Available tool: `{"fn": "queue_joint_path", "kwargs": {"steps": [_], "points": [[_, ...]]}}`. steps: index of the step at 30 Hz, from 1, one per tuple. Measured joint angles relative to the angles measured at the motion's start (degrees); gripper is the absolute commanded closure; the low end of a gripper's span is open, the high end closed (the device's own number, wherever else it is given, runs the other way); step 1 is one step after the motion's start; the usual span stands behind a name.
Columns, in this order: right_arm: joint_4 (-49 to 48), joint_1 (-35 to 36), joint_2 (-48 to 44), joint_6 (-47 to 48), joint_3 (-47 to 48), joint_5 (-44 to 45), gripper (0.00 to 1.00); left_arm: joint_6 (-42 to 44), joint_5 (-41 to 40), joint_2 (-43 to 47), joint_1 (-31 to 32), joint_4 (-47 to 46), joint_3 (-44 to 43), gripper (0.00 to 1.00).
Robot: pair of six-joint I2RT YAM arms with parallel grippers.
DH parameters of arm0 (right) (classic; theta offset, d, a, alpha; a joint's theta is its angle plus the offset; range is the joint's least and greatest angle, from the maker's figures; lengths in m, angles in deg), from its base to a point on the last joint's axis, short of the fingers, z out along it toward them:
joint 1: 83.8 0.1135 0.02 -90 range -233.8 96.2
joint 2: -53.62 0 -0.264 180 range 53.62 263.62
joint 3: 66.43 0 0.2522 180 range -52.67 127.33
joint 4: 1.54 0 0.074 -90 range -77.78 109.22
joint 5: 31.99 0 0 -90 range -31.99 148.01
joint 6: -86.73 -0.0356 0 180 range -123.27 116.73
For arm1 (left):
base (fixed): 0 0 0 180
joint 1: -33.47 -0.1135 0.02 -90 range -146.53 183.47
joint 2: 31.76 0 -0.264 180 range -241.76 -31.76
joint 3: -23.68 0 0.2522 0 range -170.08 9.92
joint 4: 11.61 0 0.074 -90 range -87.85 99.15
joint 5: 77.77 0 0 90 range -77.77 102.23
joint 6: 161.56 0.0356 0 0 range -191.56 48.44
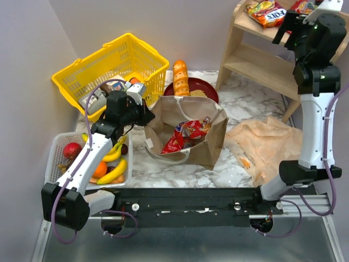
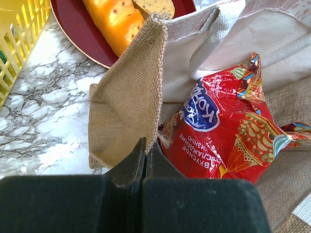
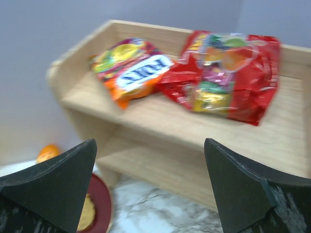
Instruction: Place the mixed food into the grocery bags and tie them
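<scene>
The brown bag (image 1: pixel 212 143) stands open at the table's middle with a red crisp packet (image 1: pixel 188 134) inside. My left gripper (image 1: pixel 148 116) is shut on the bag's left rim; in the left wrist view the jaws (image 2: pixel 145 145) pinch the woven edge (image 2: pixel 131 92) beside the red packet (image 2: pixel 218 131). My right gripper (image 1: pixel 286 27) is open and empty, raised in front of the shelf's top level. An orange crisp packet (image 3: pixel 131 68) and a red one (image 3: pixel 228 73) lie there, beyond my fingers (image 3: pixel 149 145). The tan plastic bag (image 1: pixel 267 144) lies flat at the right.
A wooden shelf (image 1: pixel 256 60) stands at the back right. A red plate (image 1: pixel 206 86) holds the long loaf (image 1: pixel 180 77) and a bun (image 2: pixel 155 6). A yellow basket (image 1: pixel 109 71) sits at the back left. A white mesh tray (image 1: pixel 54 158) holds bananas (image 1: pixel 114 172) and fruit.
</scene>
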Motion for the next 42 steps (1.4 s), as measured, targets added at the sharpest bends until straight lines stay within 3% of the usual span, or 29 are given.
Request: {"fn": "queue_joint_path", "kwargs": {"steps": [11, 22, 23, 24, 26, 27, 28, 34, 42], "points": [[4.1, -21.4, 10.4, -3.3, 6.4, -11.5, 0.00, 0.0, 0.0, 0.2, 0.0, 0.4, 0.0, 1.00], [3.2, -23.6, 18.5, -5.0, 10.7, -16.9, 0.03, 0.0, 0.0, 0.2, 0.0, 0.4, 0.0, 1.00], [2.4, -23.6, 19.0, -4.8, 10.9, -16.9, 0.06, 0.1, 0.0, 0.2, 0.0, 0.5, 0.0, 1.00], [1.8, -23.7, 19.4, -4.7, 11.0, -16.8, 0.18, 0.1, 0.0, 0.2, 0.0, 0.5, 0.0, 1.00], [1.2, -23.9, 19.6, -4.8, 11.0, -16.9, 0.32, 0.2, -0.1, 0.2, 0.0, 0.5, 0.0, 1.00], [1.0, -23.9, 19.7, -4.6, 11.0, -17.0, 0.51, 0.2, -0.1, 0.2, 0.0, 0.5, 0.0, 1.00], [0.8, -23.9, 19.8, -4.5, 11.0, -17.0, 0.59, 0.3, -0.1, 0.2, 0.0, 0.5, 0.0, 1.00], [-0.9, -24.1, 19.6, -4.7, 11.0, -17.3, 0.99, 0.4, -0.4, 0.2, 0.0, 0.5, 0.0, 1.00], [-2.4, -24.3, 11.0, -4.8, 4.9, -24.1, 0.99, 0.4, -0.5, 0.2, 0.0, 0.6, 0.0, 1.00]]}}
